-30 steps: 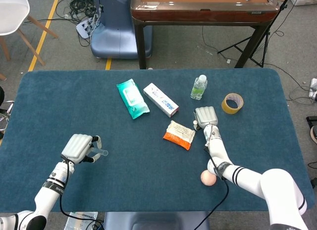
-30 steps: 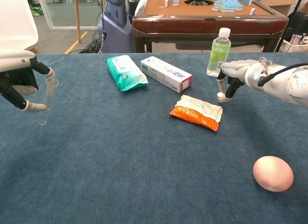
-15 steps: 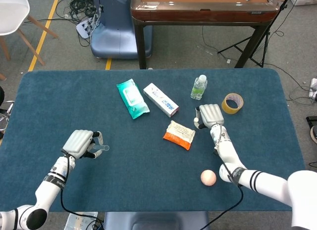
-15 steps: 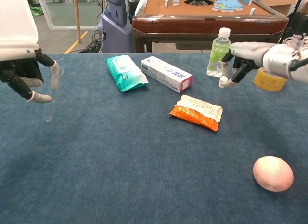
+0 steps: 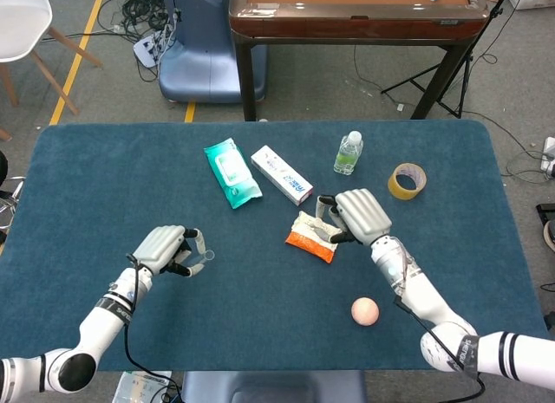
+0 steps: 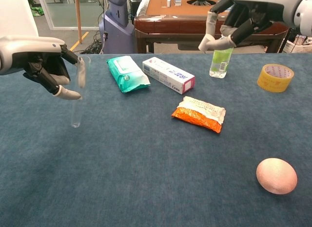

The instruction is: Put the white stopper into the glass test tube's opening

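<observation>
Although my right hand (image 6: 239, 22) was lifted above the orange packet (image 6: 199, 113), I could not make out the white stopper in its curled fingers (image 6: 214, 40), so whether it held anything I could not tell. Bare blue table (image 6: 146, 178) lay between the hands. My left hand (image 6: 46, 66) gripped the glass test tube (image 6: 77, 97) upright, its opening beside the fingertips.

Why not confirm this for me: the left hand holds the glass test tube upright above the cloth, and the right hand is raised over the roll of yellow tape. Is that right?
Wrong in one respect. The left hand does hold the glass test tube upright above the cloth, but the right hand is raised over the orange snack packet, not the roll of yellow tape, which lies further to its right. The head view shows this.
</observation>
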Available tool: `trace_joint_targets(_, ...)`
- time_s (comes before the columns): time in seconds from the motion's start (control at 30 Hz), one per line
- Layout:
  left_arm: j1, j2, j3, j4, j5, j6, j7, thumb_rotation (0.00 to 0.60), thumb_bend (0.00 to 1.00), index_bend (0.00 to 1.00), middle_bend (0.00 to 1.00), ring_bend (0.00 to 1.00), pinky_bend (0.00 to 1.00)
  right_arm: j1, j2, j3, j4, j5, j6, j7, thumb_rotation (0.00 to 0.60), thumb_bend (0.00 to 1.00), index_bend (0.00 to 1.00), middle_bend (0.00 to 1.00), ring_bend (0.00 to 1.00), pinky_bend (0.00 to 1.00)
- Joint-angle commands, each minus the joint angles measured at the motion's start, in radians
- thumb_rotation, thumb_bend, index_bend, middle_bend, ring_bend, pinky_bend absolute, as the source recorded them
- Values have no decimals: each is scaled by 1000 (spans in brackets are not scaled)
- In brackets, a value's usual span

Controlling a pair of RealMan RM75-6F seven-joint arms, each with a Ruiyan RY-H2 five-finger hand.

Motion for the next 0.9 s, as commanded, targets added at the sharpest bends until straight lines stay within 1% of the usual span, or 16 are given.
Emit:
trace_joint_targets(0.03, -21, -16, -7, -9, -26, -3, 2, 600, 270, 658, 1000, 1000, 1000, -8, 10, 5, -43, -46, 15, 32, 600, 354, 609, 911, 977, 1000)
trace_joint_targets(0.23, -77, -44, -11, -18, -92, 10, 53, 600, 271, 659, 1000, 1000, 1000, 13, -1, 19, -94, -72, 17, 49, 600, 355, 612, 912, 977, 1000)
trace_joint_targets(0.4, -132, -64, -18, -32, -169, 38, 111, 600, 270, 659, 1000, 1000, 1000, 42, -23, 28, -114, -48, 15, 25, 600, 354, 612, 912, 977, 1000)
trace_joint_targets(0.63, -201, -90, -30, -37, -277, 81, 179, 600, 271, 659, 1000, 1000, 1000, 78, -65, 24, -118, -7, 12, -14, 600, 355, 611, 912, 977, 1000)
trace_joint_targets(0.9, -241, -105, -35, -38, -337, 106, 200, 600, 270, 659, 1000, 1000, 1000, 100, -86, 10, -118, 19, 17, -53, 600, 354, 612, 912, 977, 1000)
